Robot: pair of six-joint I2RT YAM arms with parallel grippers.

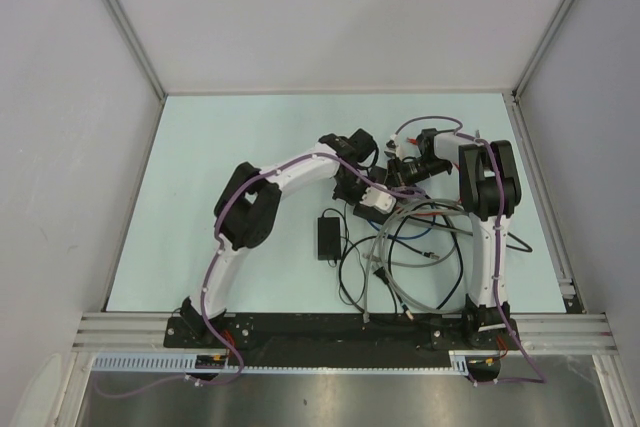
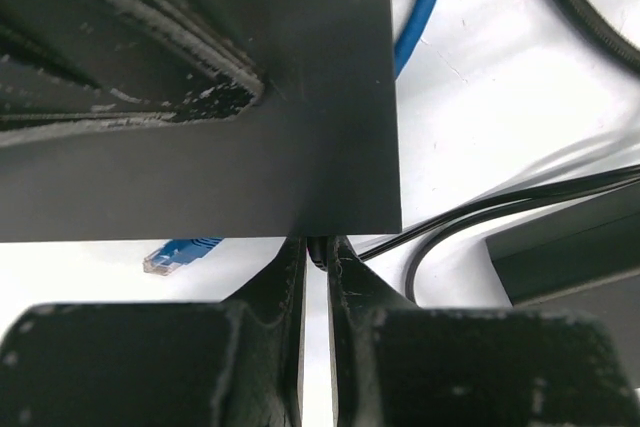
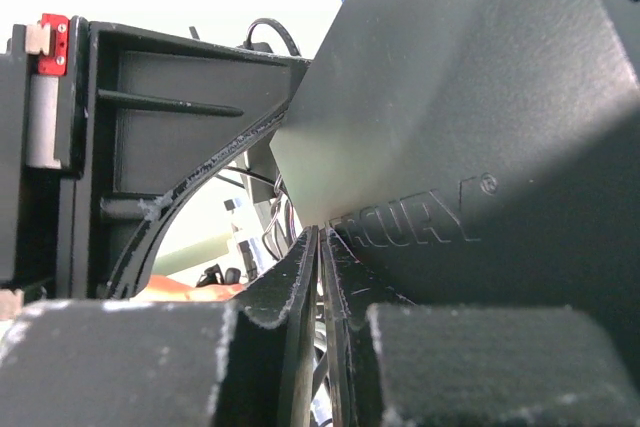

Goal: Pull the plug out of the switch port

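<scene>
The switch (image 2: 200,137) is a flat matte-black box that fills the upper left of the left wrist view. In the top view both grippers cover most of it. My left gripper (image 2: 317,247) is at the switch's near edge, its fingers pinched on a small black plug (image 2: 318,255). A thin black cord (image 2: 480,209) runs from the plug to the right. My right gripper (image 3: 320,232) is shut, with its fingertips against the switch's embossed face (image 3: 480,127). In the top view the left gripper (image 1: 378,197) and right gripper (image 1: 408,173) meet over the switch.
A loose blue cable plug (image 2: 180,252) lies on the table beside the switch, and its blue cable (image 2: 420,17) runs behind. A small black adapter brick (image 1: 328,235) lies to the left of a tangle of cables (image 1: 410,257). The enclosure's walls stand on three sides.
</scene>
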